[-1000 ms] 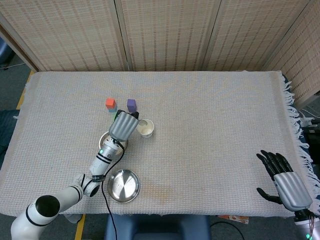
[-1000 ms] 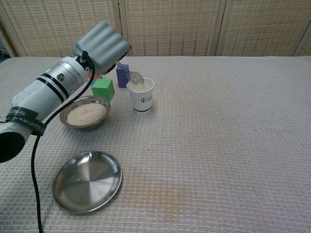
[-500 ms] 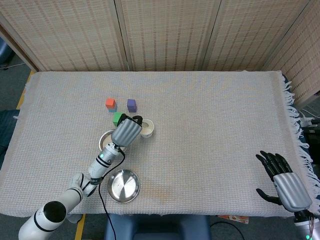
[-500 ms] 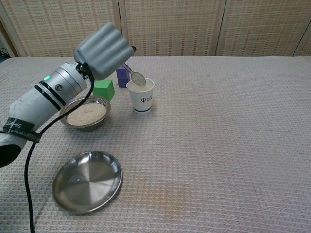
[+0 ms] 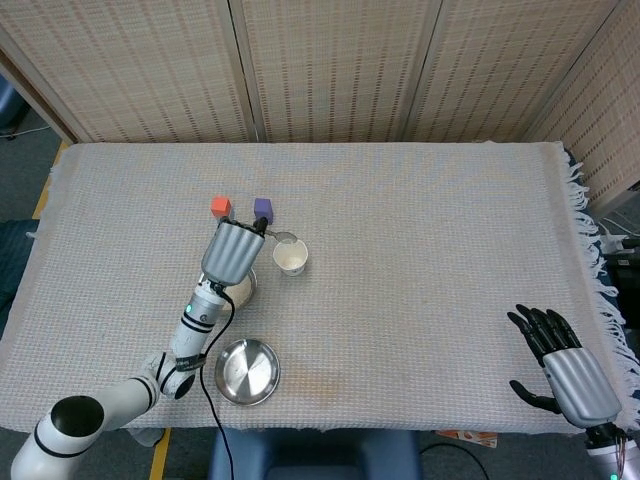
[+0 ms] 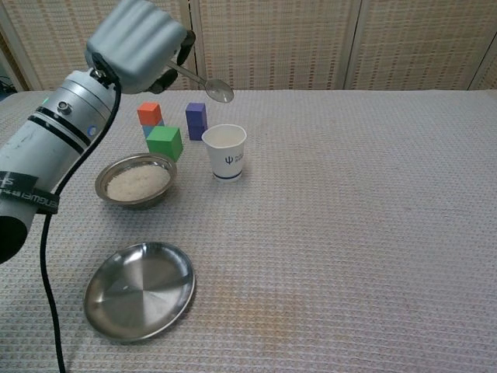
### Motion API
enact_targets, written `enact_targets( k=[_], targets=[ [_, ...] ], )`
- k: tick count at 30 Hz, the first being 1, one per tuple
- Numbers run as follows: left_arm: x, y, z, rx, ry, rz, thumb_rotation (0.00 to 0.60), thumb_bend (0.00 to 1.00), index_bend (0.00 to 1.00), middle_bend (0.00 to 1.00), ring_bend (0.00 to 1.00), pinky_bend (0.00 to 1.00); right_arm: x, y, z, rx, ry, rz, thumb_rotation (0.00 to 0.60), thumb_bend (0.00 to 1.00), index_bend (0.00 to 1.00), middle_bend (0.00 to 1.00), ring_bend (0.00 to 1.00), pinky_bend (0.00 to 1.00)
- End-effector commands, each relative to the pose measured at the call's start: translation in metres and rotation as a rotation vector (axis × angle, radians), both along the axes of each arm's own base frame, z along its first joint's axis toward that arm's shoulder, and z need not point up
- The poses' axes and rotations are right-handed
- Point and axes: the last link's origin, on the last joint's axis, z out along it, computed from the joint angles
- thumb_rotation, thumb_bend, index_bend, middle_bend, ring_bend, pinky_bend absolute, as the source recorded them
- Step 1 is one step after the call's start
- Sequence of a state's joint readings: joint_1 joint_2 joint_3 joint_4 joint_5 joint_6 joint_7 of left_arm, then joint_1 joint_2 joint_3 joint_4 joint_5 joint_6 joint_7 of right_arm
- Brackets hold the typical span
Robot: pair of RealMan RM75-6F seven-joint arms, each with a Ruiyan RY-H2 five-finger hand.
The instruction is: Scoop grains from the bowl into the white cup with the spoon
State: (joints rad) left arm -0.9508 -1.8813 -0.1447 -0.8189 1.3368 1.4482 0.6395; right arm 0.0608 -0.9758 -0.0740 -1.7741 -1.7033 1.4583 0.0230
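Left hand (image 6: 140,43) w/ spoon (image 6: 203,81) over woven tablecloth (image 6: 365,217).

An orange cube (image 6: 149,113), a purple cube (image 6: 196,120) and a green cube (image 6: 165,142) stand close together at the back left of the cloth-covered worktop (image 6: 349,233). An empty steel plate (image 6: 139,291) lies near the front edge, and woven screens (image 5: 330,70) stand behind the worktop.
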Motion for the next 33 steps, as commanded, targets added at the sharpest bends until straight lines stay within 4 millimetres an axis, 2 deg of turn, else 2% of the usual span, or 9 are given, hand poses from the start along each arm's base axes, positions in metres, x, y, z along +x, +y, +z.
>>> enact_targets(
  k=[1,4,9,16,24,33],
  targets=[
    [-0.014,-0.021,0.034,-0.316,-0.305,0.279,0.6,0.49,0.76,1.0,1.0,1.0,0.0,0.0,-0.002,0.012,-0.002,0.001,0.6,0.13,0.0,0.0,0.0,0.0],
    [-0.021,-0.044,0.04,-0.459,-0.353,0.366,0.6,0.49,0.76,1.0,1.0,1.0,0.001,0.0,-0.006,0.029,0.0,0.004,0.6,0.13,0.0,0.0,0.0,0.0],
    [-0.029,-0.085,0.033,-0.732,-0.452,0.491,0.6,0.49,0.76,1.0,1.0,1.0,0.004,0.001,-0.009,0.04,-0.002,0.013,0.6,0.13,0.0,0.0,0.0,0.0],
    [-0.033,-0.118,0.015,-0.885,-0.387,0.517,0.6,0.49,0.75,1.0,1.0,1.0,0.008,0.003,-0.014,0.057,-0.002,0.021,0.6,0.13,0.0,0.0,0.0,0.0],
    [-0.036,-0.131,-0.011,-0.948,-0.347,0.52,0.6,0.49,0.75,1.0,1.0,1.0,0.008,0.005,-0.017,0.069,0.001,0.018,0.6,0.13,0.0,0.0,0.0,0.0],
    [-0.051,-0.124,-0.015,-0.911,-0.335,0.566,0.6,0.49,0.75,1.0,1.0,1.0,0.006,0.003,-0.016,0.069,0.003,0.011,0.6,0.13,0.0,0.0,0.0,0.0]
  ],
)
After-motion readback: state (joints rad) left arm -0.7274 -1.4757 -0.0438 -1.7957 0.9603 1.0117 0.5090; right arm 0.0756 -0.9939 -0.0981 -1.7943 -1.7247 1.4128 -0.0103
